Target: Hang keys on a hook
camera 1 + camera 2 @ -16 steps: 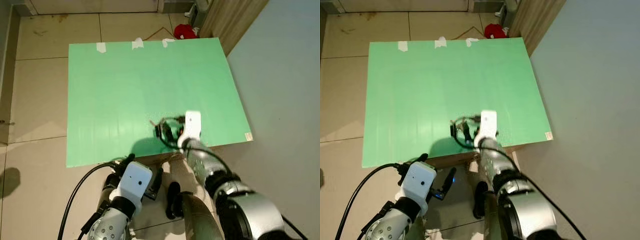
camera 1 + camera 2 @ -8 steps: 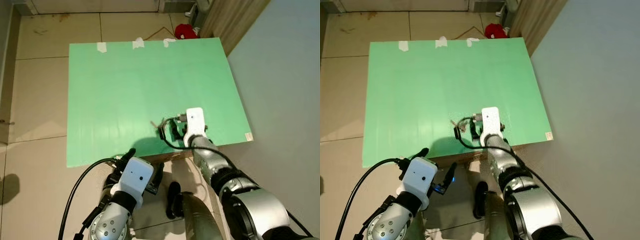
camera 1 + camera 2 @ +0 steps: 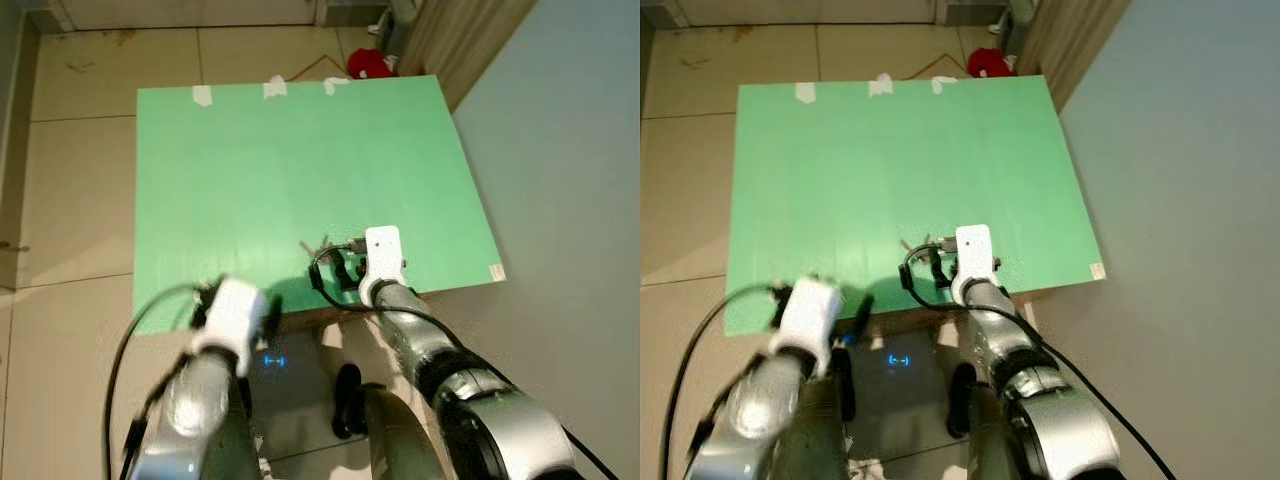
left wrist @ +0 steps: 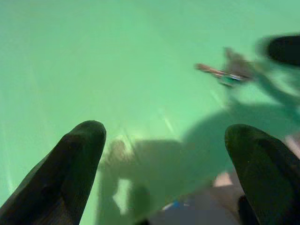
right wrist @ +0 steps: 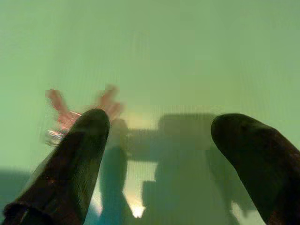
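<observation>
a green table (image 3: 250, 170) stands on a beige tiled floor (image 3: 70, 180). three pieces of white tape (image 3: 274, 88) sit along its far edge. beyond the far right corner lies a red object (image 3: 369, 63).

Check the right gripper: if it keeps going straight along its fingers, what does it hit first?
Probably the green tabletop itself. The right gripper is open and points down at bare green surface; the keys lie off beside one finger, not between the two. Depth is unclear.
</observation>
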